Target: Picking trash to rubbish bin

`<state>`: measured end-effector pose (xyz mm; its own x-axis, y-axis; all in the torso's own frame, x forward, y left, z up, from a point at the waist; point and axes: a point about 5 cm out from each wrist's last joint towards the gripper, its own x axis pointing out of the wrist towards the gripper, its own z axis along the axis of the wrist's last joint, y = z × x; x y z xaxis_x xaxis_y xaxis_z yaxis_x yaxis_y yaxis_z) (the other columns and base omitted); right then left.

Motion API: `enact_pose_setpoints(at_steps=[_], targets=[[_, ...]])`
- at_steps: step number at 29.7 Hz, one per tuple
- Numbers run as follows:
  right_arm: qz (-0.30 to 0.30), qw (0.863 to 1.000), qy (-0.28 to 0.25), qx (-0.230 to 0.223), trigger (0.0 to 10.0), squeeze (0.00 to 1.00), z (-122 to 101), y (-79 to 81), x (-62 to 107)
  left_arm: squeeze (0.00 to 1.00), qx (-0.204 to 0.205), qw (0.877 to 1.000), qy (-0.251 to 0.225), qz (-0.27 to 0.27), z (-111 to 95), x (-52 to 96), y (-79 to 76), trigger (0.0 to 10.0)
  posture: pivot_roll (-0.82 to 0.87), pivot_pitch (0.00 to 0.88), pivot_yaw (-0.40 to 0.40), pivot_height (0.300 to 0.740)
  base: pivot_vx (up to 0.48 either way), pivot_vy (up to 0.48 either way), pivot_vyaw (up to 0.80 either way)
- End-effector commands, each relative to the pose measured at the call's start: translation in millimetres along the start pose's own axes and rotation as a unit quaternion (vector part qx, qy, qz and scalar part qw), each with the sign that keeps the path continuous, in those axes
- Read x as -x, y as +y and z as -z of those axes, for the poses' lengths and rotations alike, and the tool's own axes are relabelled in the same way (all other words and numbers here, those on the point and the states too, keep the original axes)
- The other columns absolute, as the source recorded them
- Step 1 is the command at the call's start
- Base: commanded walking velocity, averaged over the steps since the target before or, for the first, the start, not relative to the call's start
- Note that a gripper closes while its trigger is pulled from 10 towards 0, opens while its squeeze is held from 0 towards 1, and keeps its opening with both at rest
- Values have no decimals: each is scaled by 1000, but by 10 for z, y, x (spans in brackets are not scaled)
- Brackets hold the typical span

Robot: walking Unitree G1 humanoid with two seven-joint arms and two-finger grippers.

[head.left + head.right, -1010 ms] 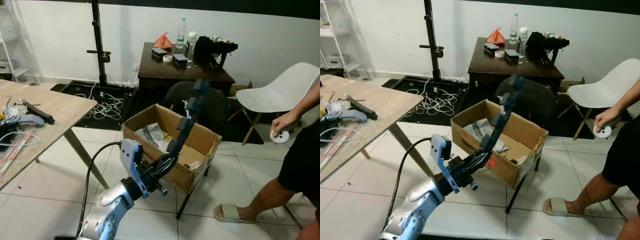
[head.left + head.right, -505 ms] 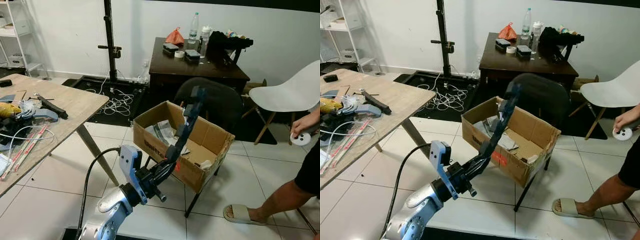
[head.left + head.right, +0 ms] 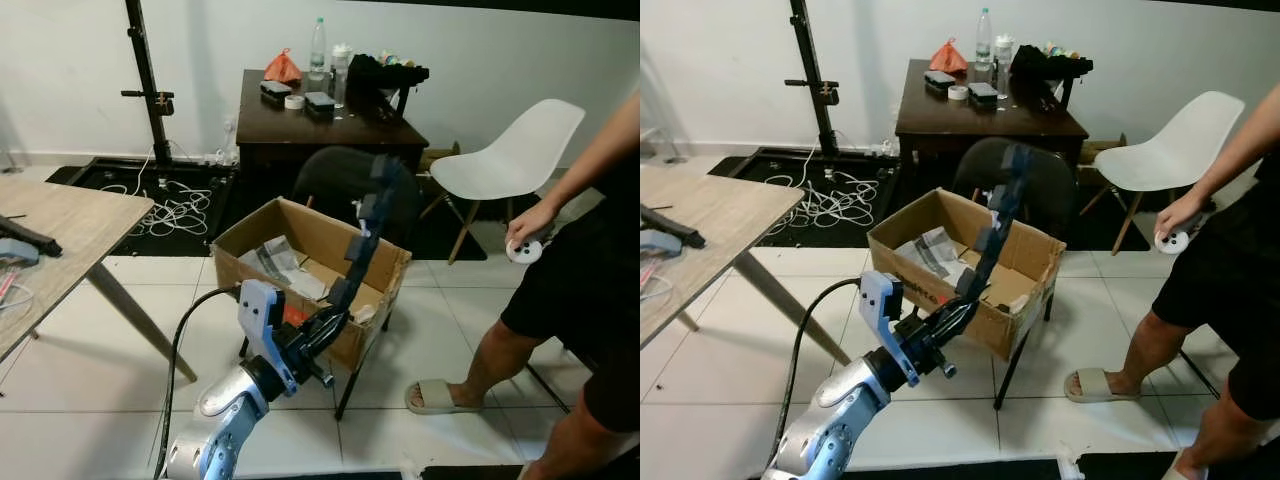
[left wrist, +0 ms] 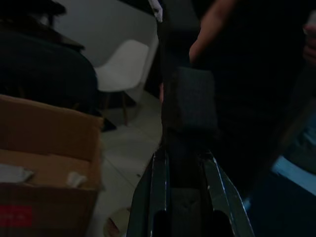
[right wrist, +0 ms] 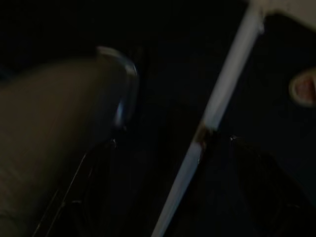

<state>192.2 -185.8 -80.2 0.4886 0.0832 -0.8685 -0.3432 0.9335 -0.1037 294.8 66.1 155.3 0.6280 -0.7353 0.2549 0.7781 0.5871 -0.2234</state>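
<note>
**Left tool raised over the cardboard bin, a long dark strip in its fingers**

At the far left, a wooden worktop (image 3: 60, 230) juts into the head views, with a dark tool handle near its edge. Behind it stands a black stand (image 3: 148, 95) over a tangle of white cables (image 3: 175, 212) on the floor.

In the middle, the left tool (image 3: 378, 185) reaches up and forward from the silver arm, the long dark strip it holds reaching above the far rim of the cardboard box (image 3: 305, 265) that serves as the rubbish bin. In the left wrist view the two fingers (image 4: 190, 106) lie close together, nearly shut, and I can make out a long dark strip with blocks on it held between them. The box sits on a dark chair frame and already holds crumpled paper (image 3: 280, 265) and small scraps; by the look of it, such trash is light, soft and easily crushed, best pinched at a raised fold.

Behind stands a dark table (image 3: 320, 120) with bottles. To the right are a white chair (image 3: 510, 160) and a person's hand (image 3: 527, 228) holding a small white controller.

The right tool's state cannot be told from its dark wrist view.
</note>
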Motion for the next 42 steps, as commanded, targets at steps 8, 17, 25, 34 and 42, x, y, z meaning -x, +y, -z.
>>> enact_pose_setpoints(at_steps=[8,17,25,34,42], targets=[[24,997,-70,10,10000,0,-554,-182,9,0,-34,999,-24,-33,-177,-72,125,10000,-42,108,-16,740,141,0,0],[48,992,-118,-15,10000,0,-830,-344,63,0,-32,998,-24,-46,-172,75,155,10000,-25,131,0,740,320,0,0],[18,994,-108,11,10000,0,-830,-111,10,0,-37,997,-42,-49,-253,83,165,10000,3,104,-31,740,323,0,0],[21,995,-101,14,10000,0,-824,-74,-1,0,-39,998,-35,-35,-218,48,186,10000,-29,82,-20,740,312,0,-87],[41,995,-88,-21,10000,0,-694,-199,13,0,-41,999,-28,-21,-237,0,202,10000,-53,95,-1,740,293,0,-788]])
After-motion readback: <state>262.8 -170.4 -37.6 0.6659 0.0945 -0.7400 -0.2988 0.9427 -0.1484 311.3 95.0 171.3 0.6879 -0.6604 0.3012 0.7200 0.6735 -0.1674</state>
